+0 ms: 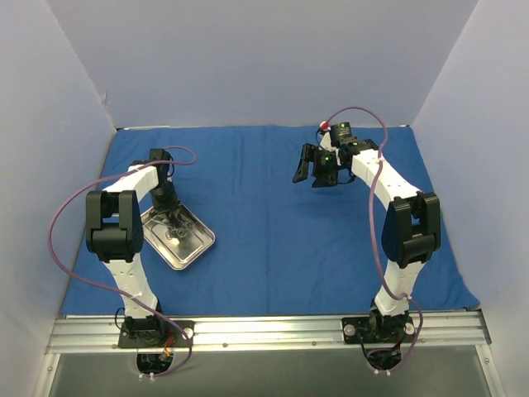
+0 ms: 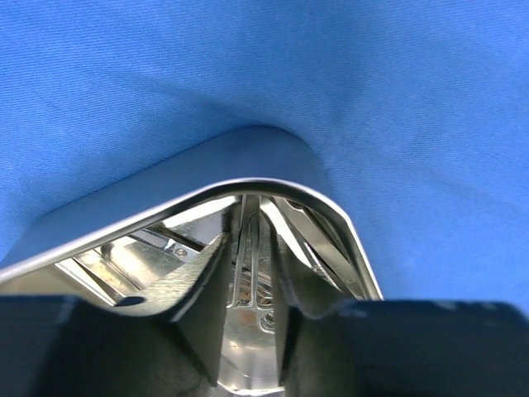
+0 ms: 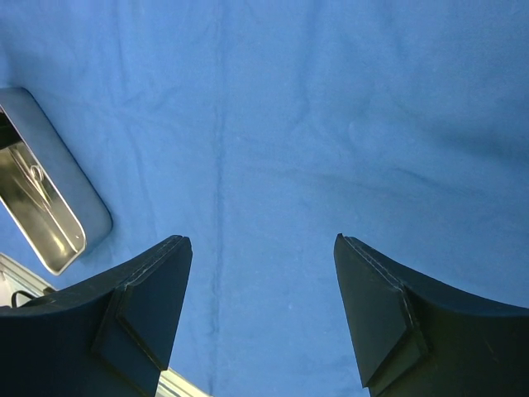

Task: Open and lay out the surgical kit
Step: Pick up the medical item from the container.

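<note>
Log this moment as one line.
cloth: spread flat | tray: on cloth | left gripper: in tray, astride instrument, grip unclear | right gripper: open, above cloth

A lightly creased blue cloth [image 3: 289, 124] is filling nearly the whole frame. A shiny steel tray [image 3: 87, 207] is lying on it at the left edge, cut off by the border, with thin silvery instruments [image 3: 37, 178] resting inside. At the bottom, the right pincer [image 3: 260, 240] is hanging with its dark fingers [image 3: 153, 289] spread wide, cloth showing between them. A strip of metal rail [image 3: 186, 385] is peeking in at the lower left.
</note>
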